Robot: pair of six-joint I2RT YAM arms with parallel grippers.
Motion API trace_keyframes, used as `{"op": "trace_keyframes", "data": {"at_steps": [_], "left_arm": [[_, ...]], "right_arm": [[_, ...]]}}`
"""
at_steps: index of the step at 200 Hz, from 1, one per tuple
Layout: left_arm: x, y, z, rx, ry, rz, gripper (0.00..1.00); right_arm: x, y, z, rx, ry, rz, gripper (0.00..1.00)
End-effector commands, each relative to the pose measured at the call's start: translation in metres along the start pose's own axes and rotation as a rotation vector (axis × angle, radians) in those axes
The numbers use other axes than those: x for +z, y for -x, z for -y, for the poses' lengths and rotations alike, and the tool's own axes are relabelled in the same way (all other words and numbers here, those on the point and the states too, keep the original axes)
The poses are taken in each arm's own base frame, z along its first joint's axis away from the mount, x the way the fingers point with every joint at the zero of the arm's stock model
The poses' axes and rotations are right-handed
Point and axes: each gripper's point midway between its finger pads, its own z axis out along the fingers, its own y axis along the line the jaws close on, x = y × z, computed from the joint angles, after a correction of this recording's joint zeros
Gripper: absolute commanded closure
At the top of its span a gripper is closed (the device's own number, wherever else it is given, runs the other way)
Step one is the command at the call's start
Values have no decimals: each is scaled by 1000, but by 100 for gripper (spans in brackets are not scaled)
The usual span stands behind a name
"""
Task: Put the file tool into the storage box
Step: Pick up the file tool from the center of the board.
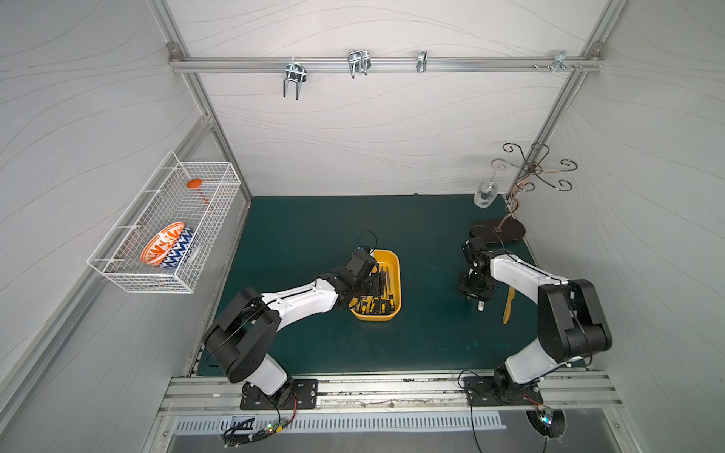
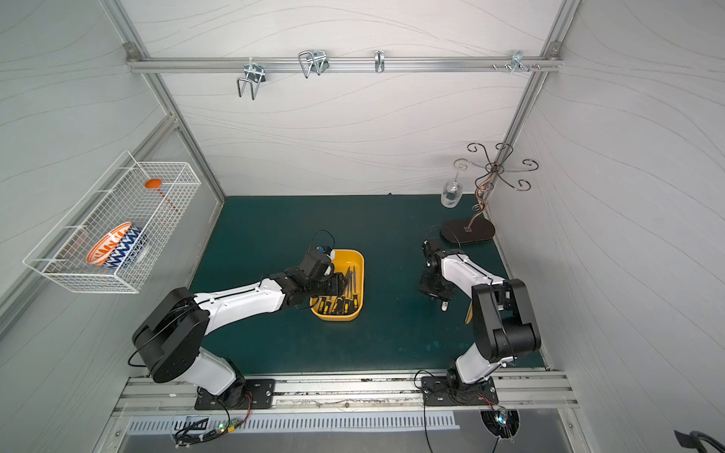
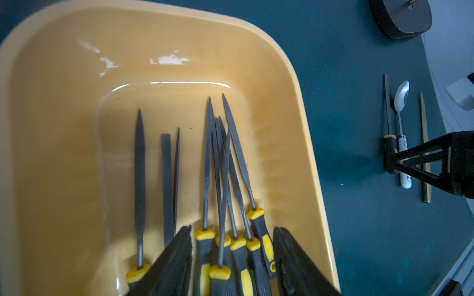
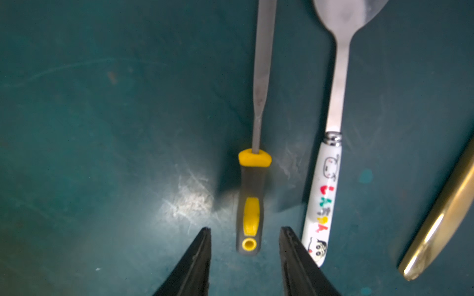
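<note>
Seen from above, two black-and-white robot arms reach over a green mat point(image 1: 314, 345). In both top views the storage box point(image 1: 398, 274), a shallow yellow tub, sits near the frame's centre, its long side running up the picture. The left gripper point(image 3: 233, 228) hangs over the box's lower half.

The left wrist view looks down into the box. A set of files point(image 3: 139, 179) with grey blades and black-and-yellow handles lies on its floor, three side by side and the others crossed in a loose bunch. The left gripper's jaws stand fairly wide at the bottom edge of that frame, either side of the bunched handles. Whether a finger touches any handle is hard to tell; none looks lifted.

The file tool point(image 4: 252, 194) is not in the box. It lies flat on the mat, right of centre in the top views, beneath the right arm's tip and well apart from the box.

In the right wrist view it fills the middle, blade toward the top edge. The right gripper point(image 4: 246, 228) has its jaws moderately parted, one on each side of the handle's end, touching nothing and holding nothing.

Just right of the file lies a spoon point(image 4: 331, 179) with a white printed handle. Farther right is a brass-coloured blade point(image 4: 441, 217).

At the left of the top views, a white wire basket point(image 1: 137, 280) holds an orange-and-blue bowl point(image 1: 166, 245).
</note>
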Motion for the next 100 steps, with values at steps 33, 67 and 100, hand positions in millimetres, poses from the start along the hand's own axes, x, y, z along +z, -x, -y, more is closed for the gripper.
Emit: {"op": "trace_keyframes", "data": {"at_steps": [33,67,100], "left_arm": [[-7,18,14,4,-50,63,43],[-9,19,13,-2,-50,76,43],[-18,30,25,-5,-108,124,34]], "right_arm": [[22,-10,-8,-1,39,-66,71],[24,-20,-24,-28,121,-81,100],[-5,-35,-84,-193,313,-19,100]]}}
